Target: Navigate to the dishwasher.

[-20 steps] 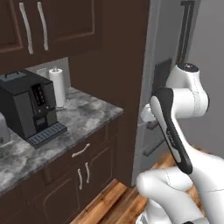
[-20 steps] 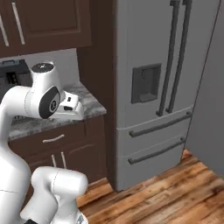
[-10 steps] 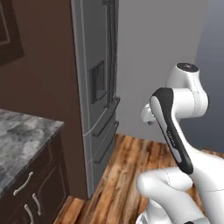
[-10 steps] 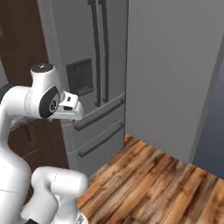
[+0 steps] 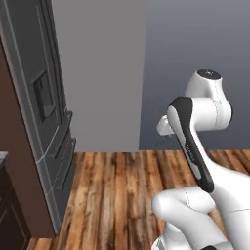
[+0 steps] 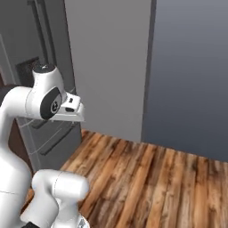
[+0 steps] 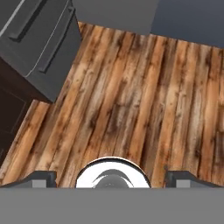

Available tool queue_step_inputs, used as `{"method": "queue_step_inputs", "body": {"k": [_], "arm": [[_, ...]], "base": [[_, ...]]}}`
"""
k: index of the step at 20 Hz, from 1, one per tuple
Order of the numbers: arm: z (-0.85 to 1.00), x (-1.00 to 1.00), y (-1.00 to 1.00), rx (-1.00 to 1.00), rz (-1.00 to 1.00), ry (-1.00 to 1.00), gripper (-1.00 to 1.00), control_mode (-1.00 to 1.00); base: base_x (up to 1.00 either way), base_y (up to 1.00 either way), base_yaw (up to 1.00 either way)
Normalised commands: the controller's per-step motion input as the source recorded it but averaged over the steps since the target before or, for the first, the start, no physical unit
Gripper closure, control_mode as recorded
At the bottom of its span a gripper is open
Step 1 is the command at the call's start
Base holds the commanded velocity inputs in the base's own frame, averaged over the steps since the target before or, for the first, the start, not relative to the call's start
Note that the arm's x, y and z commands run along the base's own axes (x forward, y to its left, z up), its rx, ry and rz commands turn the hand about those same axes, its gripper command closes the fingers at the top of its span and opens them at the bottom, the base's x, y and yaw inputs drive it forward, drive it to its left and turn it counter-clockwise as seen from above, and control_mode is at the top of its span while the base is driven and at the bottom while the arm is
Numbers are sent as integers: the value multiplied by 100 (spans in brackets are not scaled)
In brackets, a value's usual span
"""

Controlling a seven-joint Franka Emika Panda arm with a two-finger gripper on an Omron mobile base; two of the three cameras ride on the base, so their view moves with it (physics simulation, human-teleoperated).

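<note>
A tall grey refrigerator (image 5: pixel 46 122) stands at the left, with a plain grey wall (image 6: pixel 107 67) just beside it and a wood plank floor (image 7: pixel 131 100) spreading out from its base. The white arm is folded upright near the refrigerator, its elbow raised and its hand pointing down at the floor. The gripper (image 7: pixel 111 178) has its two dark fingertips (image 7: pixel 41 178) set wide apart, holding nothing and touching nothing. No dishwasher can be made out here.

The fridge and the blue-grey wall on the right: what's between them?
A flat pale grey wall panel stands between the fridge and the blue-grey wall, with bare wooden floor in front, seen from both base views.
</note>
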Motion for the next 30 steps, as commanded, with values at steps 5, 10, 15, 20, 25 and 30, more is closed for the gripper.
{"method": "queue_step_inputs", "body": {"k": [5,10,15,20,25,30], "arm": [[0,0,0,0,0,0,-100,100],[0,0,0,0,0,0,-100,100],[0,0,0,0,0,0,-100,100],[0,0,0,0,0,0,-100,100],[0,0,0,0,0,0,-100,100],[0,0,0,0,0,0,-100,100]], "base": [[-100,-48,-42],[-100,-45,-41],[-96,-44,-44],[-50,-37,-56],[-21,-30,-61],[-4,-20,-67]]}}
